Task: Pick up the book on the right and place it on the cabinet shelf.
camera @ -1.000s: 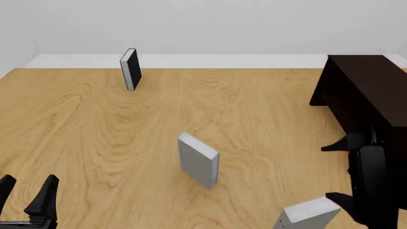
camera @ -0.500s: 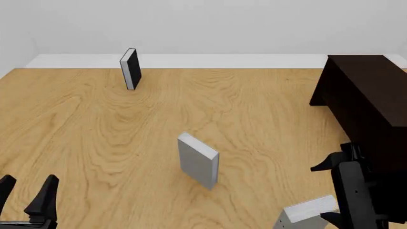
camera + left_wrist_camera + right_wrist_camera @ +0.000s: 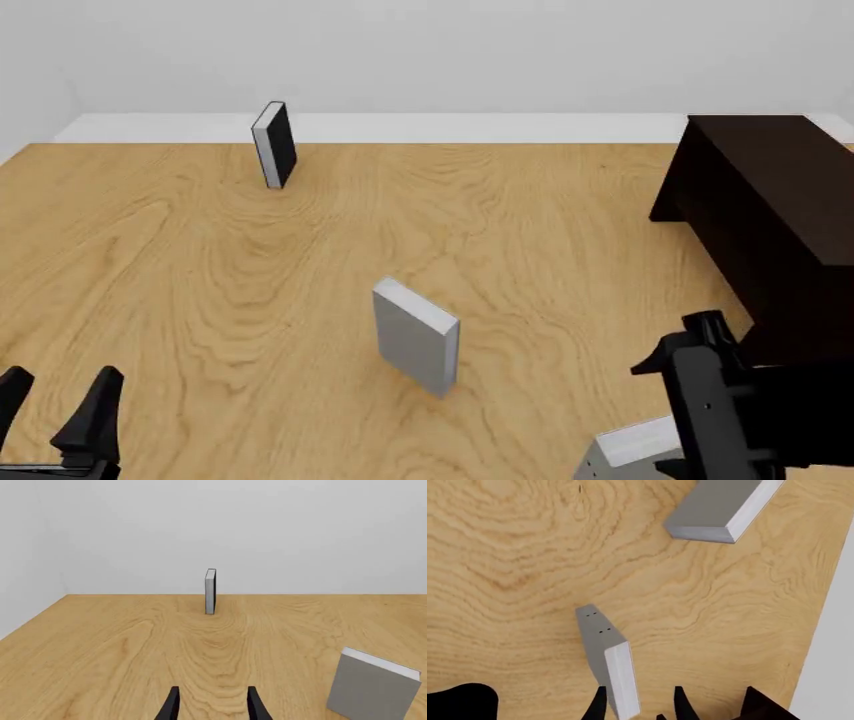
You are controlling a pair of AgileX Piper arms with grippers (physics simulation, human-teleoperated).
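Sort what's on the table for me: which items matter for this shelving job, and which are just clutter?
For the job:
- light grey book, near right, under the right gripper
- dark cabinet

Just lying about:
- darker grey book, centre
- black book, far left

Wooden tabletop [image 3: 240,300] with pale, swirling grain, bounded at its far edge by a plain white wall [image 3: 427,50]. A black-covered book with white pages [image 3: 274,144] stands upright near the far left of the table. A slightly darker grey hardback [image 3: 415,337] stands upright near the table's middle, well apart from the black-covered book, its paler page edges facing up.
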